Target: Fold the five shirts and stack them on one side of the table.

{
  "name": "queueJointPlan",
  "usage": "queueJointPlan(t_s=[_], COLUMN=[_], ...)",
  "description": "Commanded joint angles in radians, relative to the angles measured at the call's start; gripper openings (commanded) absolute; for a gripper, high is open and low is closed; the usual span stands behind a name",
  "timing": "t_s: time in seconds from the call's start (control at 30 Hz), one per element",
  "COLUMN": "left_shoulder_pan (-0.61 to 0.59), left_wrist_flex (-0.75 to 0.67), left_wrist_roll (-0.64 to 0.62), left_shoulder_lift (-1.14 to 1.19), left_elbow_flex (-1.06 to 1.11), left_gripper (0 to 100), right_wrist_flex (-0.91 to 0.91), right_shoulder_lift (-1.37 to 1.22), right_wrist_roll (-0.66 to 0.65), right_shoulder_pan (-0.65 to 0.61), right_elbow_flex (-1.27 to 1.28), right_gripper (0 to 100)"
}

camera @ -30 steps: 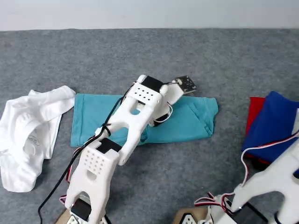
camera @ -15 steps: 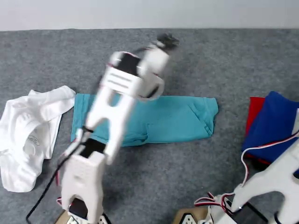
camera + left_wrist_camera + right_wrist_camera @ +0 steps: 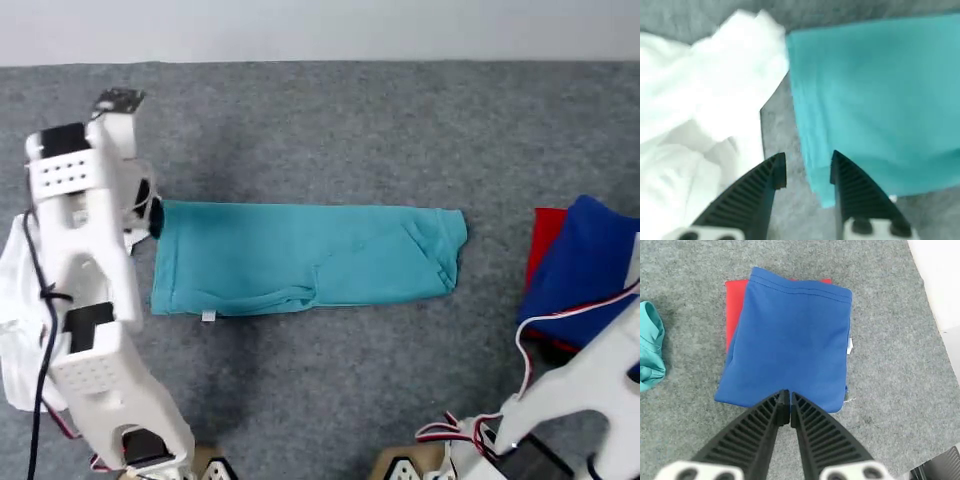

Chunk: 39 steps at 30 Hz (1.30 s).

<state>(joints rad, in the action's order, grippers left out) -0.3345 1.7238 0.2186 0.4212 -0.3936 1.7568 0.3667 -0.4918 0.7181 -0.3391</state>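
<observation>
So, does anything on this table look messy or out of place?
The white shirt lies crumpled at the left, beside the flat teal shirt. The blue shirt sits skewed on the red shirt, leaving a red strip showing.

crumpled shirt (image 3: 18,300) lies left of the flat shirt (image 3: 300,255), the shirt stack (image 3: 580,265) far right.

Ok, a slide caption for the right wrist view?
The right end effector, shut, hangs over a folded blue shirt stacked on a red shirt, teal shirt beside.
</observation>
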Motion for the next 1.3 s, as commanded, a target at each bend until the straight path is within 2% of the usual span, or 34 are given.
queueJointPlan(t_s=[0.0,0.43,0.73,0.93,1.03,1.2,1.27], left_shoulder_pan=[-0.025,-0.023,-0.021,0.009,0.041,0.069,0.086], left_wrist_flex=[-0.038,-0.25,-0.285,-0.284,-0.284,-0.272,-0.247], left_wrist_roll=[0.055,0.146,0.141,0.08,0.08,0.089,0.109], left_shoulder_lift=[-0.063,-0.061,0.098,0.19,0.221,0.218,0.189], left_elbow_flex=[0.038,0.245,0.229,0.17,0.166,0.166,0.165], left_gripper=[18,22,22,21,16,2,0], right_wrist_flex=[0.041,0.038,0.038,0.038,0.038,0.038,0.038], right_shoulder_lift=[0.035,0.13,0.145,0.147,0.147,0.147,0.147], right_wrist_roll=[-0.006,-0.011,-0.011,-0.011,-0.011,-0.011,-0.011], right_shoulder_pan=[0.008,0.005,0.005,0.005,0.005,0.005,0.005], right_elbow_flex=[-0.005,0.164,0.195,0.195,0.195,0.195,0.195], right_gripper=[1.1,1.3,1.4,1.4,1.4,1.4,1.4])
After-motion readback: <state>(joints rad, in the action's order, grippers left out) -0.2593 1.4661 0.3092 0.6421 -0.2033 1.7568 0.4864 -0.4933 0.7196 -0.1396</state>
